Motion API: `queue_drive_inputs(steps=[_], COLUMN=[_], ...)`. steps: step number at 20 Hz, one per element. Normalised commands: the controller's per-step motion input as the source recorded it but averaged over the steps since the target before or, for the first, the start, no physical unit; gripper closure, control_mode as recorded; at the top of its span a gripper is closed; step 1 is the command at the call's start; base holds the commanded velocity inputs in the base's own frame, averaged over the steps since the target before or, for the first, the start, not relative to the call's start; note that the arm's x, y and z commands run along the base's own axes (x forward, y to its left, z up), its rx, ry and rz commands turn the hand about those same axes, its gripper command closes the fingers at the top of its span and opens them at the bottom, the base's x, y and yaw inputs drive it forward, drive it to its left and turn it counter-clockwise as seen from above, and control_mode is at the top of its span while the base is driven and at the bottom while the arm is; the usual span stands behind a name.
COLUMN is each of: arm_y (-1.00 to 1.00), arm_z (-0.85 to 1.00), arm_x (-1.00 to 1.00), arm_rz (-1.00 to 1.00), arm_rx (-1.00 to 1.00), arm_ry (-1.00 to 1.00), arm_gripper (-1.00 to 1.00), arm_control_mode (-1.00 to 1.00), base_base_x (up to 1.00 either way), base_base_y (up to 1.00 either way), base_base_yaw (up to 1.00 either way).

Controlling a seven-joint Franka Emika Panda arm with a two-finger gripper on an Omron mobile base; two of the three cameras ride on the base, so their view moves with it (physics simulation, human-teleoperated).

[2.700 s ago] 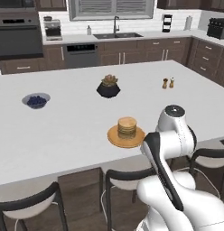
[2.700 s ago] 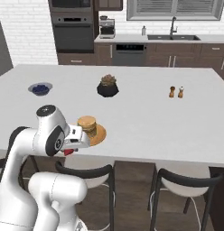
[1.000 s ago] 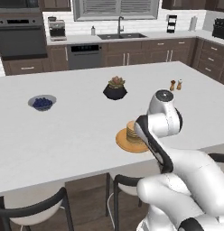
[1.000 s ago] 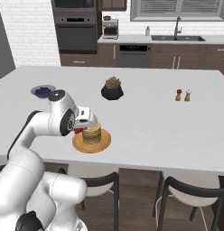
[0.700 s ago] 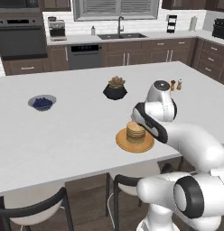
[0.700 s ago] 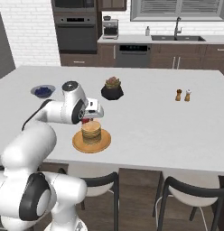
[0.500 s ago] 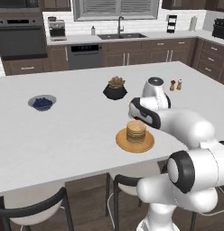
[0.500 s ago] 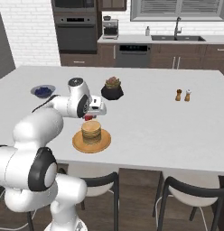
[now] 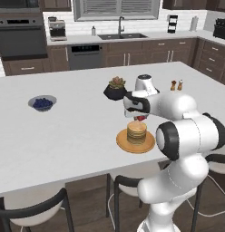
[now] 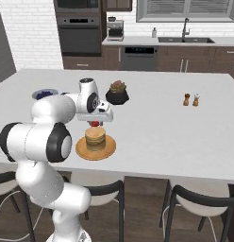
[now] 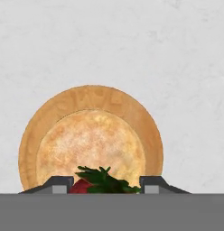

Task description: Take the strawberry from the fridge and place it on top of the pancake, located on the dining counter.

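Note:
The strawberry (image 11: 82,186), red with green leaves, sits between my gripper's (image 11: 105,185) fingers, which are shut on it. In the hand view it hangs straight over the pancake (image 11: 93,144), a golden stack on a round orange-brown plate (image 11: 147,131). From the left base view my gripper (image 9: 139,118) holds the strawberry (image 9: 141,118) a little above the pancake (image 9: 136,131), which stands near the front edge of the white dining counter (image 9: 78,136). The right base view shows the strawberry (image 10: 95,124) just above the pancake (image 10: 95,137). The fridge is out of view.
A dark pot with a succulent (image 9: 115,89) stands just behind the plate. A bowl of blueberries (image 9: 42,103) is at the left of the counter, and salt and pepper shakers (image 9: 176,85) are at the right. Dark stools (image 9: 128,186) line the near edge.
My arm has swung forward and out from beside the plate, carrying the strawberry over the pancake. The plate and the other things on the counter have stayed put.

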Motion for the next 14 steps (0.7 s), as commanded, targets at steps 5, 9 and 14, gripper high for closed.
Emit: queue_drive_inputs(steps=[5, 9, 14], arm_y=[0.04, -0.09, 0.00], arm_z=[-0.27, -0.20, -0.25], arm_x=[-0.46, -0.03, 0.22], arm_rz=[-0.08, -0.01, 0.00], arm_rx=[0.00, 0.00, 0.00], arm_ry=[-0.09, -0.16, -0.03], arm_gripper=[1.00, 1.00, 1.00], arm_control_mode=[-1.00, -1.00, -1.00], base_base_x=[0.00, 0.00, 0.00], base_base_y=[0.00, 0.00, 0.00], base_base_yaw=[0.00, 0.00, 0.00])
